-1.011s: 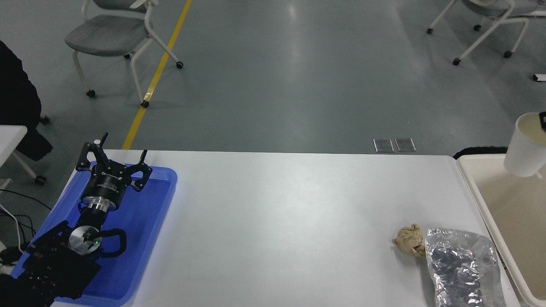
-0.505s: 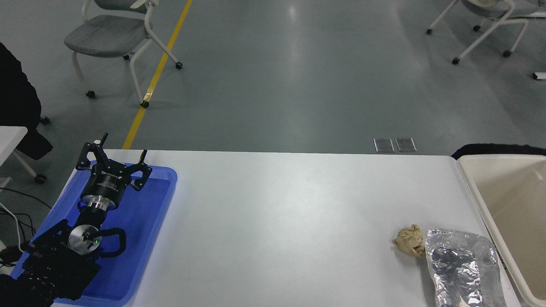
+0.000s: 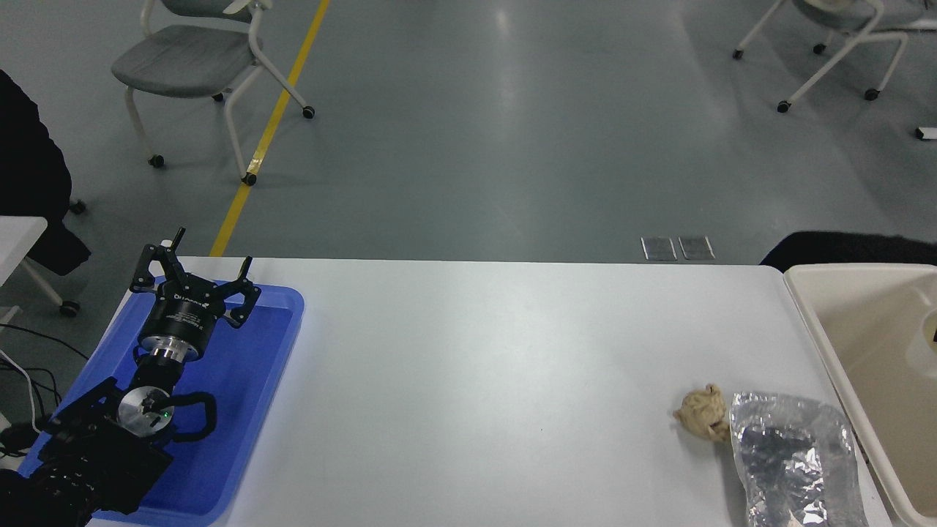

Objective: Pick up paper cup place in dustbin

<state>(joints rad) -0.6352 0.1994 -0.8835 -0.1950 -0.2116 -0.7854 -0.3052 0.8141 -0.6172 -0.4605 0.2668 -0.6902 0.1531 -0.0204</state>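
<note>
Resting over the blue shallow plastic tray (image 3: pixel 241 410), my left claw (image 3: pixel 192 282) stands spread open, holding nothing, with bare white table (image 3: pixel 476 366) stretching to its right. Far right, the white paper cup (image 3: pixel 924 344) lies inside the cream rectangular dustbin (image 3: pixel 820 344), cropped by the edge.

Even, cool overhead light fills the scene, bright without harshness. A pale sheen streaks the grey floor (image 3: pixel 505 44) far beyond the left gripper (image 3: pixel 194 274). Shadows stay soft and short under the chairs (image 3: pixel 198 58). The crinkled foil bag (image 3: pixel 794 461), well to that gripper's right, glints. Focus is sharp throughout.
</note>
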